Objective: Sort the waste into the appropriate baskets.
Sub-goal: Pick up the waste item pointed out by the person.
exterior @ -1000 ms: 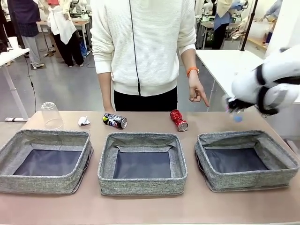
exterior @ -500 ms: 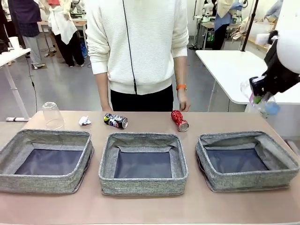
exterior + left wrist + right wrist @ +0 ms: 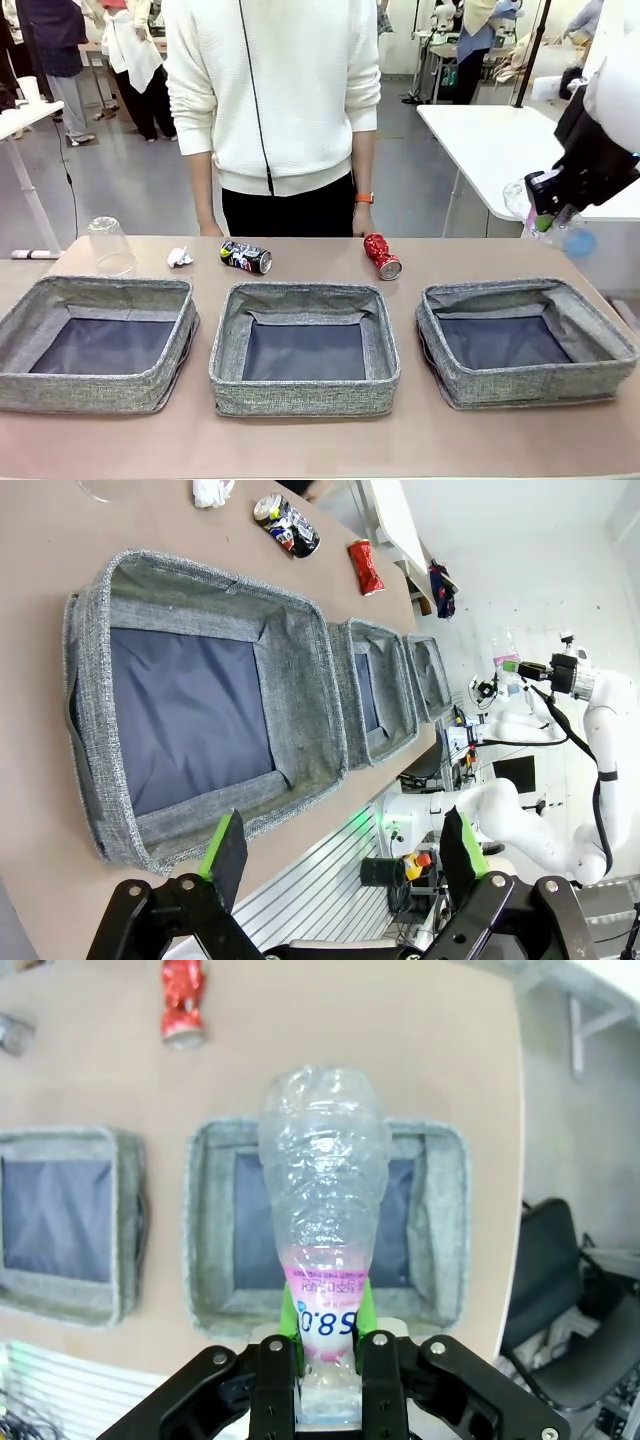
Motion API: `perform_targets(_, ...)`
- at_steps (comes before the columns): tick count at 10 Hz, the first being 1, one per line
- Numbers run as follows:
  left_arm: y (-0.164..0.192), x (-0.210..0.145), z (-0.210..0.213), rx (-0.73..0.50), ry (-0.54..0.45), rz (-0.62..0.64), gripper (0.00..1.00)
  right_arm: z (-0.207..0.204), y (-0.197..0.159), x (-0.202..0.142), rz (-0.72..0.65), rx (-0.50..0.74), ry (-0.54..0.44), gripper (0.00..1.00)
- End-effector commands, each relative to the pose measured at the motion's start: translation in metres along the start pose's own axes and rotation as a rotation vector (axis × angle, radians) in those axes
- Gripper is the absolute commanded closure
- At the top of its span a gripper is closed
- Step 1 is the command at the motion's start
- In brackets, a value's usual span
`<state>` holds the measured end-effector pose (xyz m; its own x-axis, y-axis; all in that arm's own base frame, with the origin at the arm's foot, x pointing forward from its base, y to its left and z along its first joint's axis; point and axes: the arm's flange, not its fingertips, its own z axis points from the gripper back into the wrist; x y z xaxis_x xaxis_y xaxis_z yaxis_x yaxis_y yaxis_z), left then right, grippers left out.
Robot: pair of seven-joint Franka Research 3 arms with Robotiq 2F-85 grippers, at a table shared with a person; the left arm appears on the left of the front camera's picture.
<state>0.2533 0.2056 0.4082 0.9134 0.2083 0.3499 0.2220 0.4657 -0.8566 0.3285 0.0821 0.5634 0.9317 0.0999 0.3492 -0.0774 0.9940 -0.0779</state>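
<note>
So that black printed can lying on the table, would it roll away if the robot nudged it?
Probably, yes. The black printed can lies on its side on the flat table, so a sideways push would likely roll it. It looks rounder and less crumpled than the crushed red can, so it should feel fairly stiff in a grip.

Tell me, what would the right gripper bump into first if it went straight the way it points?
Probably the right-hand basket: the bottle in the right gripper aims at it, touching first. Depth is unclear.

Grey woven baskets [image 3: 303,390], red can [image 3: 381,256], black colourfully printed can [image 3: 245,257], pink-labelled clear bottle [image 3: 326,1230]
</note>
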Motion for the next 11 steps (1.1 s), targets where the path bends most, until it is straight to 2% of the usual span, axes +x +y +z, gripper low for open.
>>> perform_targets(1, -0.001, 0.001, 0.0, -0.015, -0.012, -0.021, 0.0, 0.0, -0.001, 0.005, -0.006, -0.014, -0.019, 0.84)
perform_targets(2, -0.001, 0.001, 0.0, -0.015, -0.012, -0.021, 0.0, 0.0, 0.0, 0.0, 0.0, 0.0, 0.0, 0.78)
perform_targets(3, -0.001, 0.001, 0.0, -0.015, -0.012, -0.021, 0.0, 0.005, 0.023, 0.014, -0.047, -0.039, 0.092, 0.78)
perform_targets(4, -0.001, 0.001, 0.0, -0.015, -0.012, -0.021, 0.0, 0.028, 0.061, 0.031, -0.091, -0.044, 0.027, 0.78)
perform_targets(5, -0.001, 0.001, 0.0, -0.015, -0.012, -0.021, 0.0, 0.063, 0.107, 0.046, -0.05, -0.061, -0.01, 0.78)
perform_targets(6, -0.001, 0.001, 0.0, -0.015, -0.012, -0.021, 0.0, 0.108, 0.164, 0.067, -0.092, -0.04, 0.098, 0.78)
perform_targets(7, -0.001, 0.001, 0.0, -0.015, -0.012, -0.021, 0.0, 0.132, 0.203, 0.077, -0.07, -0.015, 0.102, 0.78)
perform_targets(9, -0.001, 0.001, 0.0, -0.015, -0.012, -0.021, 0.0, 0.171, 0.295, 0.099, 0.033, 0.127, 0.196, 0.78)
perform_targets(10, -0.001, 0.001, 0.0, -0.015, -0.012, -0.021, 0.0, 0.189, 0.337, 0.107, 0.091, 0.15, 0.245, 0.78)
perform_targets(11, -0.001, 0.001, 0.0, -0.015, -0.012, -0.021, 0.0, 0.204, 0.374, 0.114, 0.077, 0.097, 0.302, 0.78)
